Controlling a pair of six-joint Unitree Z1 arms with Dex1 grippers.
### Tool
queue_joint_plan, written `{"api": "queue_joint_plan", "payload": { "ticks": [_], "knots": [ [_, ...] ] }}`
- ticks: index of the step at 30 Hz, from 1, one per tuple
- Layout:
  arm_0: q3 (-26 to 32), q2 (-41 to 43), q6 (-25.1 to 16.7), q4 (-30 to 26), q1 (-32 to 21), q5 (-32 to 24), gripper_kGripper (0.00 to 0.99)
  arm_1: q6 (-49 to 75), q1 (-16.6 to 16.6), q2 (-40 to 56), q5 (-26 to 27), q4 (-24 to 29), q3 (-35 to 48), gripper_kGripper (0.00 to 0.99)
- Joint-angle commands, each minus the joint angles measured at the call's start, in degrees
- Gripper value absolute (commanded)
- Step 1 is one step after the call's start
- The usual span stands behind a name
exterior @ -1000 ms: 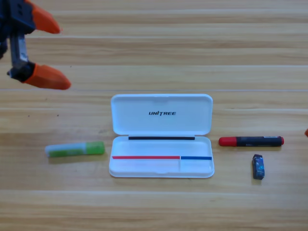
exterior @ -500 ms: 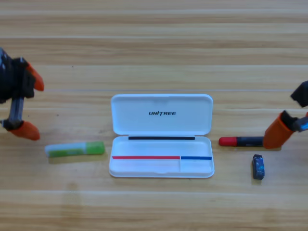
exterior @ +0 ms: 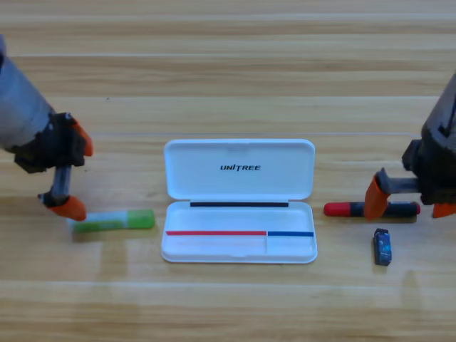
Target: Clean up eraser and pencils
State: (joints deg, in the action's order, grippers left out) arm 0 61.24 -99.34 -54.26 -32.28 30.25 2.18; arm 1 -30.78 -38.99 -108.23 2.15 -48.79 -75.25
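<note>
Lying open at centre, the case [exterior: 239,203] holds none of the task's items in its tray. At its 9 o'clock, the green stick [exterior: 117,221] lies flat; the left gripper [exterior: 69,174] stands over its whitish end, jaws spread, lower tip clear of it. At 3 o'clock, the right gripper [exterior: 407,201] hovers above the marker [exterior: 349,209], jaws apart, not clamped. The eraser [exterior: 382,246] sits just at the marker's 6 o'clock.

A white case [exterior: 239,171] lettered UNITREE lies open at the middle of the wooden surface [exterior: 228,85], its lid folded back flat beyond the shallow tray.
</note>
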Motion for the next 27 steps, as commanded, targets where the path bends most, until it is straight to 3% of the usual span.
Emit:
{"api": "queue_joint_plan", "payload": {
  "ticks": [1, 5, 11, 15, 24, 26, 27],
  "knots": [
    [1.95, -5.95, 1.87, 0.03, -0.72, -0.95, 0.988, -2.35, 1.46, -7.52, -0.04, 3.96, 0.81, 0.946],
    [2.74, -8.15, 2.84, 0.11, -0.72, -1.66, 0.989, -4.55, 1.46, -9.63, 0.04, 5.81, 1.69, 0.945],
    [3.36, -10.26, 4.42, 0.20, -0.72, -2.71, 0.988, -5.69, 1.46, -11.30, 0.40, 6.60, 2.13, 0.819],
    [3.53, -11.31, 4.77, 0.29, -0.63, -3.50, 0.974, -5.96, 1.46, -12.09, 0.83, 6.60, 2.57, 0.792],
    [3.44, -12.98, 5.48, 0.64, -0.63, -3.33, 0.942, -5.61, 1.46, -13.85, 2.68, 7.21, 3.09, 0.138],
    [3.36, -13.24, 5.56, 0.90, -0.63, -3.33, 0.934, -5.34, 1.46, -13.50, 3.91, 7.21, 3.44, 0.012],
    [3.27, -13.33, 5.56, 0.99, -0.63, -3.33, 0.934, -5.34, 1.46, -13.14, 4.44, 7.21, 3.53, 0.000]
  ]
}}
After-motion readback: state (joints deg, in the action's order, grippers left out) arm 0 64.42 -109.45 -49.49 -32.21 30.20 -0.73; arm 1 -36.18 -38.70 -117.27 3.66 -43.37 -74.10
